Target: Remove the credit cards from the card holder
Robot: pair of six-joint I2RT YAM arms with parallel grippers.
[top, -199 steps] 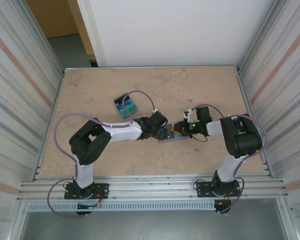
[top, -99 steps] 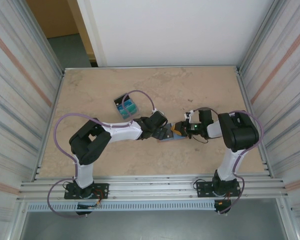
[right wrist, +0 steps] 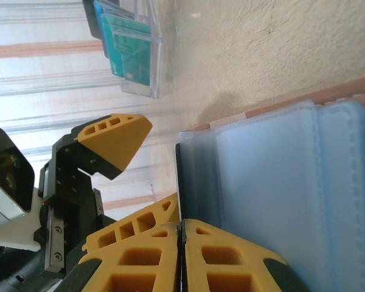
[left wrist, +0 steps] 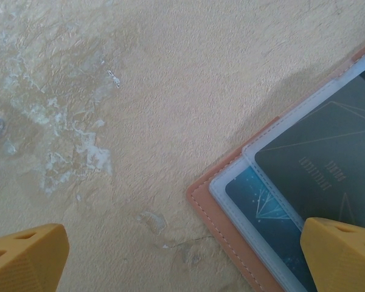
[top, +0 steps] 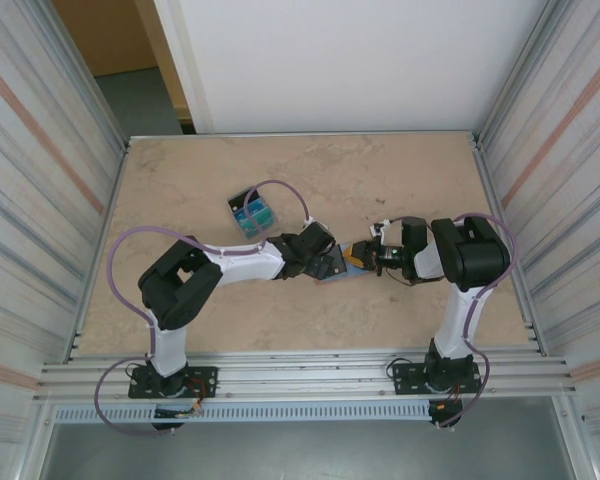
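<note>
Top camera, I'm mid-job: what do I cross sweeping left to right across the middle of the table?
clear box → left gripper → card holder → right gripper

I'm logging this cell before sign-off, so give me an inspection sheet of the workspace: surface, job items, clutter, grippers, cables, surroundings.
Surface: beige mottled table, pale scuffs.
Job's things: card holder lying open between the arms, a dark card and a blue card in its clear sleeves; teal cards in a clear box.
Clutter: nothing seen.
Grippers: left gripper jaws wide open over the holder's corner; right gripper jaws shut at the holder's edge, grip on anything unclear.
Cables: purple cables loop along both arms.
Surroundings: striped side curtains, white back panel, rails in front.
</note>
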